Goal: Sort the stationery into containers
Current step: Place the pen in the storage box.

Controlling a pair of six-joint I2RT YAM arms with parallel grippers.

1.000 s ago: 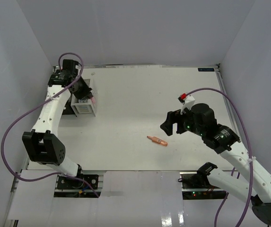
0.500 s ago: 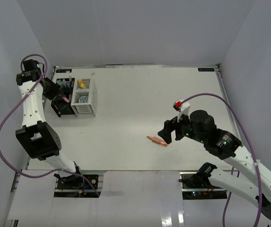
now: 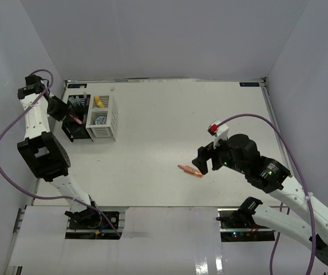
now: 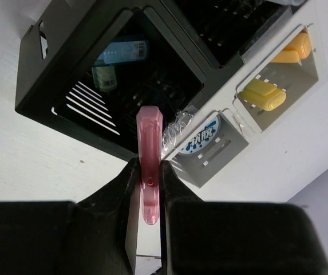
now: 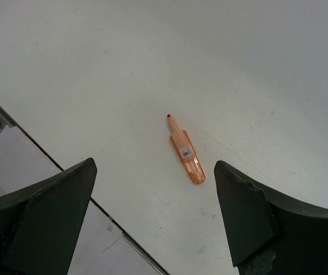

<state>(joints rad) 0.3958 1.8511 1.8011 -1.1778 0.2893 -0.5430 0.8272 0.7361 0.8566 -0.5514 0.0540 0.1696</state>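
My left gripper (image 4: pixel 147 166) is shut on a pink marker (image 4: pixel 149 149), which hangs over the near edge of the black container (image 4: pixel 32 69). A blue marker (image 4: pixel 123 50) and a green marker (image 4: pixel 103 77) lie inside it. The white container (image 4: pixel 224 150) beside it holds a tape roll (image 4: pixel 201 140) and yellow markers (image 4: pixel 264 94). From above, the left gripper (image 3: pixel 65 113) sits at the left side of the black container (image 3: pixel 75 130). An orange marker (image 5: pixel 188 153) lies flat on the table. My right gripper (image 5: pixel 155 165) is open high above it.
The two containers stand side by side at the table's far left, the white container (image 3: pixel 105 121) to the right of the black one. The orange marker (image 3: pixel 190 170) lies near the front table edge (image 3: pixel 169 205), with the right gripper (image 3: pixel 202 160) high above it.
The left arm swung back and left from over the white container to the black one's left side, still holding the pink marker. The right gripper moved slightly down-left toward the orange marker.
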